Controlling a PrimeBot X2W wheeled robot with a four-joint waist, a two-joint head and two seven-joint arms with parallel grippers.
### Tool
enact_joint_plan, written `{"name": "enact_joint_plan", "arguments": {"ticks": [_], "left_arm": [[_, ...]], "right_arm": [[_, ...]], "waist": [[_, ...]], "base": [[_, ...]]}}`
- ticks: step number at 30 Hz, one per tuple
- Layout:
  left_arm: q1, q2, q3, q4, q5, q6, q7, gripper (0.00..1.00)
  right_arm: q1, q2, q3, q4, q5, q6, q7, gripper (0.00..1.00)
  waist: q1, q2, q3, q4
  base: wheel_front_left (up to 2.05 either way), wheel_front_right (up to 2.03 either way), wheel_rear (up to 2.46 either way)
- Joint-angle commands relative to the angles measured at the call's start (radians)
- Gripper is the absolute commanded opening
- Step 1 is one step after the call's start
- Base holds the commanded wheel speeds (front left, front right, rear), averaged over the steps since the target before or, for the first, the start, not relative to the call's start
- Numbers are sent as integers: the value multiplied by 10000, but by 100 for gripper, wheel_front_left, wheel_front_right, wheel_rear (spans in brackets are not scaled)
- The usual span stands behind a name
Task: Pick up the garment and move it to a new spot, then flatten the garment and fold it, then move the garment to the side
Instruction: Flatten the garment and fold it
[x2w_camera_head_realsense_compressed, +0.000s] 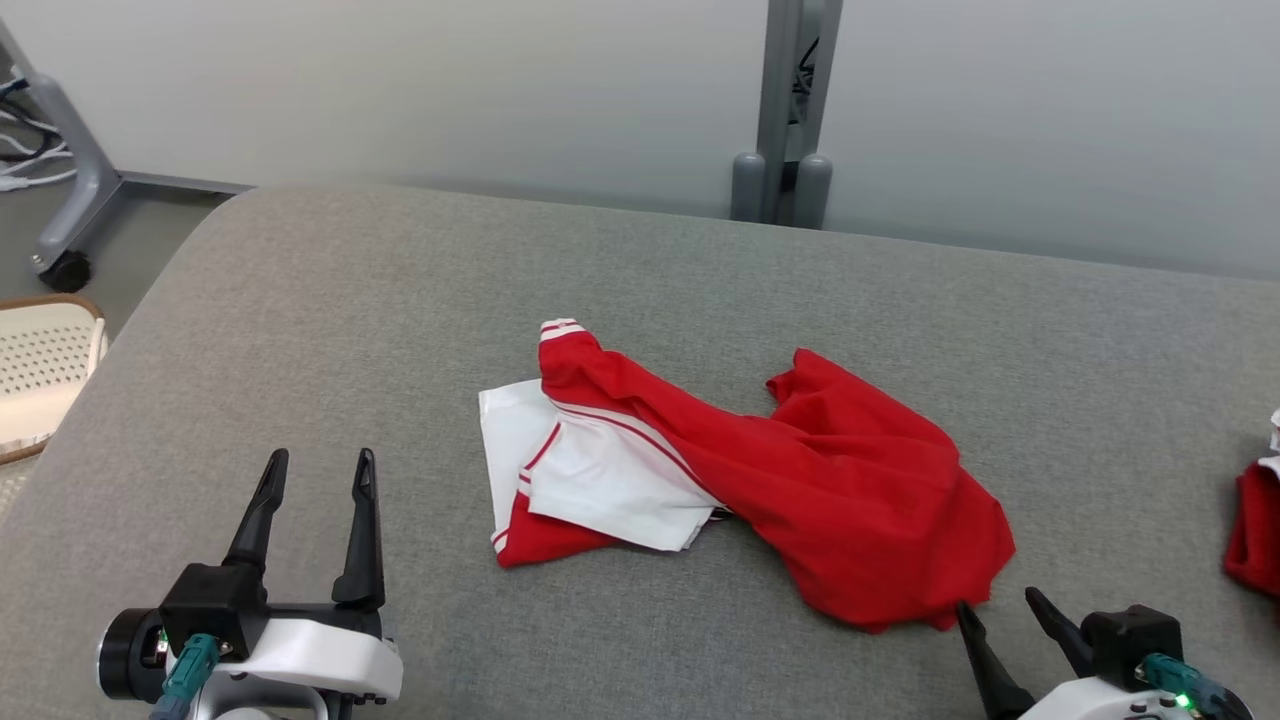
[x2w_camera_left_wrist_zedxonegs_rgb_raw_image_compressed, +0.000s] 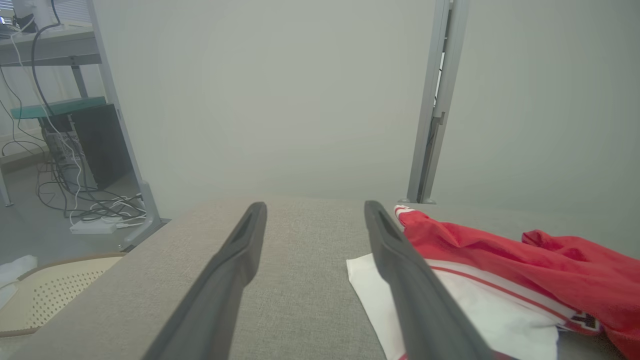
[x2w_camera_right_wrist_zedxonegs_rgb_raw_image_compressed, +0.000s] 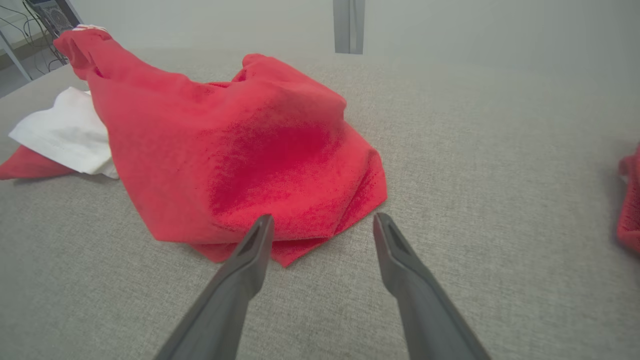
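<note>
Quick count: one red-and-white garment (x2w_camera_head_realsense_compressed: 840, 500) mid-surface, plus one more red cloth (x2w_camera_head_realsense_compressed: 1255, 535) at the right edge of the grey surface (x2w_camera_head_realsense_compressed: 400, 300), so two fabric things. Two grippers, left gripper (x2w_camera_head_realsense_compressed: 322, 458) and right gripper (x2w_camera_head_realsense_compressed: 996, 600), two dark fingers each. One cream perforated basket (x2w_camera_head_realsense_compressed: 45, 365) off the left edge, one grey post (x2w_camera_head_realsense_compressed: 795, 100) past the far edge.

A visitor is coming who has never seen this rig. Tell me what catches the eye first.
The crumpled red and white garment stands out, lying in the middle of the grey padded surface. The left tool is open at lower left, apart from it; the right tool is open close by its near red corner.
</note>
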Motion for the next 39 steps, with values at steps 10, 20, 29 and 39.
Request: {"name": "enact_joint_plan", "arguments": {"ticks": [10,20,29,39], "left_arm": [[-204,-192,215,-42,367,-248,-33,100],[-312,-373,413,-102,625,-364,-33,100],[-180,-421,732,-196,783,-408,-33,100],[-20,-378,876,-209,929,-525,-33,100]], "right_arm": [[-1246,-415,534,2013,-91,1,-405,100],[-2024,-647,1072,2639,607,1,-675,0],[-1086,-1639,1844,-617,1321,1,1471,0],[361,-2846,1688,-5689,2853,2,5899,0]], "waist": [[0,0,324,547],[0,0,684,214],[0,0,798,-583],[0,0,615,-1041]], "base": [[0,0,0],[0,0,0],[0,0,0],[0,0,0]]}}
